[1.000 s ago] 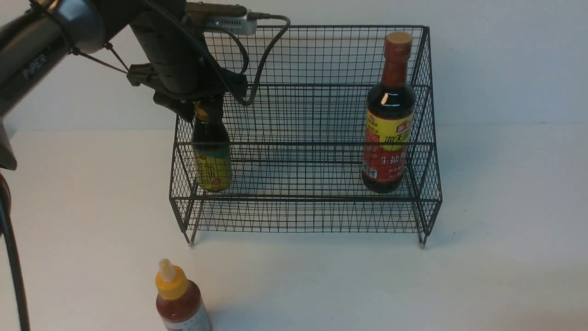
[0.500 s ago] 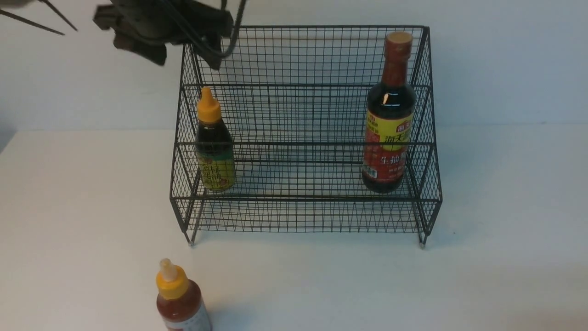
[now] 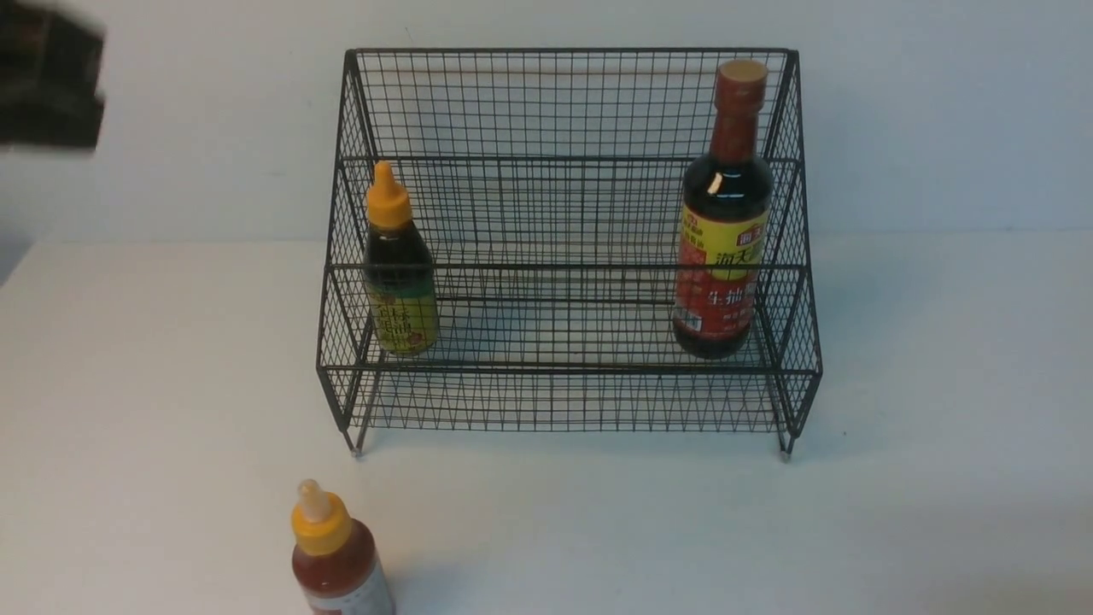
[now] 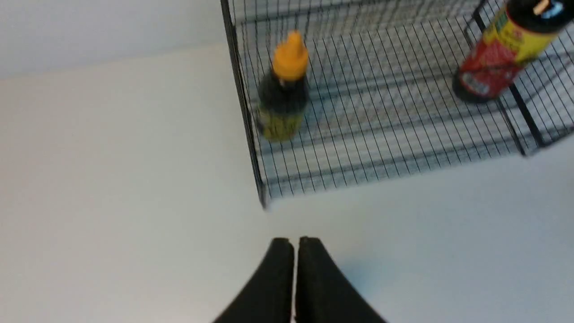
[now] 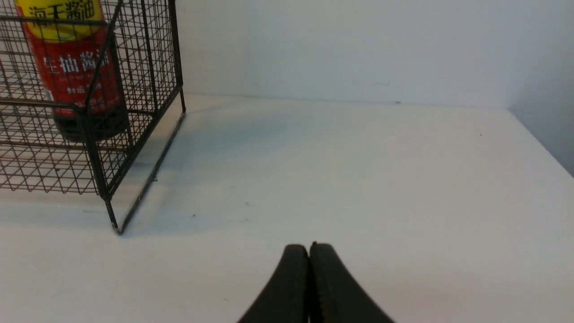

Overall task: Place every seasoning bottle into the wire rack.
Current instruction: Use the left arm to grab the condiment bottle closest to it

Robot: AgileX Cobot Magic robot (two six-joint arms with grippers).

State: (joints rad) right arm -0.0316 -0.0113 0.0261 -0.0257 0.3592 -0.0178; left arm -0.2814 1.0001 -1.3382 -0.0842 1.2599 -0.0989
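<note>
Wire rack [image 3: 564, 369]: soy bottle [image 3: 721, 231] at right end, dark squeeze bottle [image 3: 397, 273] at left end, both upright on the lower tier.
Red squeeze bottle [image 3: 337, 555]: outside, on the table [image 3: 939, 384].
Left gripper [image 4: 295, 244]: pressed together, empty.
Right gripper [image 5: 309, 249]: the same.

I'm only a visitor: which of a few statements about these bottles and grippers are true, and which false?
1. The tall dark soy bottle with red-yellow label stands upright in the black wire-mesh rack. True.
2. The small red squeeze bottle with yellow nozzle is in the rack. False: it stands on the white table before it.
3. The left gripper holds the small dark yellow-nozzled squeeze bottle. False: shut on nothing; that bottle stands in the rack.
4. The right gripper is shut, empty. True.
</note>
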